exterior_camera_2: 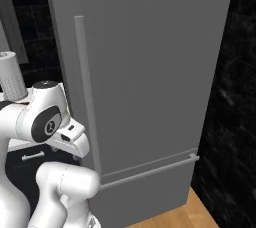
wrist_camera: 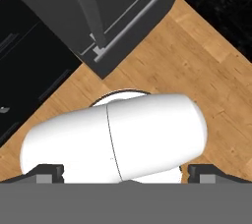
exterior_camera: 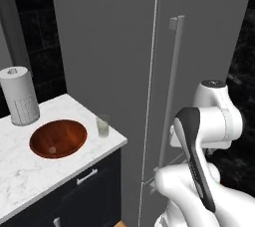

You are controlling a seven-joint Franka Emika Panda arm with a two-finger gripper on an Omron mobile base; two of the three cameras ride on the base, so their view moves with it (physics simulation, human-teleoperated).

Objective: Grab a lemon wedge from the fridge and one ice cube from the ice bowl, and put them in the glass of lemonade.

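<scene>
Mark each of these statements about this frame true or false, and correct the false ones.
1. The fridge door is open. False: it is closed, with the handle flush along the front.
2. The glass of lemonade stands on the marble counter beside the ice bowl. True.
3. The ice bowl holds several lemons. False: just one small pale ice cube shows in it.
4. A paper-towel roll stands behind the bowl. True.
5. The gripper's fingers clamp the fridge handle. False: they stand wide apart, holding nothing.
</scene>
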